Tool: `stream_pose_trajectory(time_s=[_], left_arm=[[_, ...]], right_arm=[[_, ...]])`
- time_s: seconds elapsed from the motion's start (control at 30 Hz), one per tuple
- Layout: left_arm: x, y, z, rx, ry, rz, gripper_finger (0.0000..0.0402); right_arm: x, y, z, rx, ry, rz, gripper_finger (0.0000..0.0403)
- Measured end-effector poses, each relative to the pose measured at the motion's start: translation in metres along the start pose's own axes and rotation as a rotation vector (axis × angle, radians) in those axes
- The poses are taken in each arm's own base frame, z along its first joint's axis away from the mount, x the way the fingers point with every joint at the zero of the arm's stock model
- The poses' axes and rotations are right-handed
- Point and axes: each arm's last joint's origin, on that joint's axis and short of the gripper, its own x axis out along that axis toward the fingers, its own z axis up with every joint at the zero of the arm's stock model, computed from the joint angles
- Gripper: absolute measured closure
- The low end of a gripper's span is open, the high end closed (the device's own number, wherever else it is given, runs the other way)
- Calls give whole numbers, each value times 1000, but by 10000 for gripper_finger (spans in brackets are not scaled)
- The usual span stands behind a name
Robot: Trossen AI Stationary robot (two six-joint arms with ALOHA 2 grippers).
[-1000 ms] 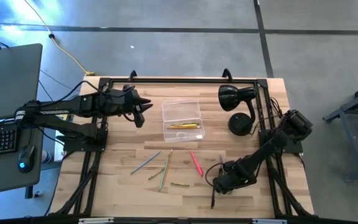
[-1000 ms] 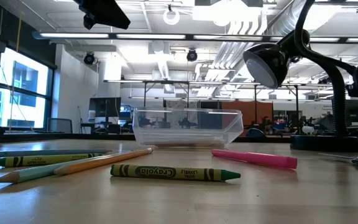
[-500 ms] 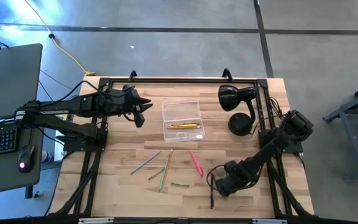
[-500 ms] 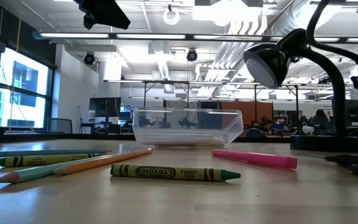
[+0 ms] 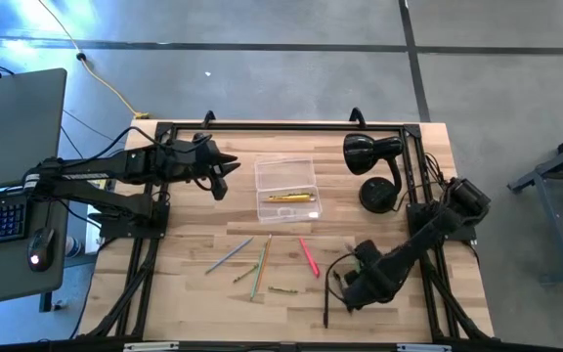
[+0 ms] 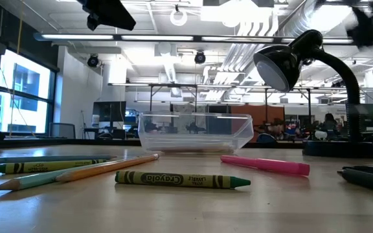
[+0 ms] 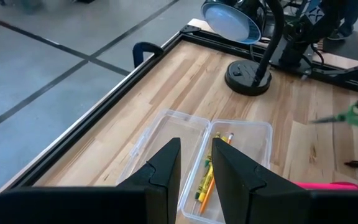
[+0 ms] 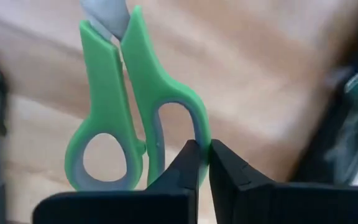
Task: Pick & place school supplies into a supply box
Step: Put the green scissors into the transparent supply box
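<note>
Scissors (image 8: 135,106): bright green handles, grey-lavender lining inside the loops, grey blade stub. Right pincer (image 8: 205,163) black. Supply box (image 5: 285,189) clear, yellow pencils (image 7: 206,179) inside. Crayon (image 6: 182,179) green with black wrapper pattern. Marker (image 6: 265,164) pink. Lamp (image 5: 371,153) black. Tabletop (image 5: 203,225) pale striped wood, black frame.

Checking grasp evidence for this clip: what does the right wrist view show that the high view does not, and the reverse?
Only the right wrist view shows the right gripper shut on a handle loop of the green scissors. Only the high view shows the supply box, the loose pencils, the desk lamp and the left gripper waiting beside the box. Both show the wooden table.
</note>
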Motion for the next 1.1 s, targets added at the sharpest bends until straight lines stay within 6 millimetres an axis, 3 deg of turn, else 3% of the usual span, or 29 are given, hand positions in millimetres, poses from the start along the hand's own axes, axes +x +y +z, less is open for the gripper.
stream_pose_trajectory(time_s=[0.23, 0.37, 0.83, 0.97, 1.1], left_arm=[[0, -1, 2, -6, -14, -16, 279], [-4, -1, 7, -25, -70, -31, 279], [-48, 13, 16, -38, -237, -62, 279], [-51, 15, 14, -34, -225, -59, 279], [-50, 15, 12, -26, -201, -55, 279]], right_arm=[[-51, -2, 39, -167, -250, -13, 400], [-63, 2, 77, -287, -314, -17, 401], [-52, -4, 236, -694, -389, 66, 402], [-48, -8, 269, -687, -452, 166, 403], [-39, -8, 287, -690, -428, 250, 403]])
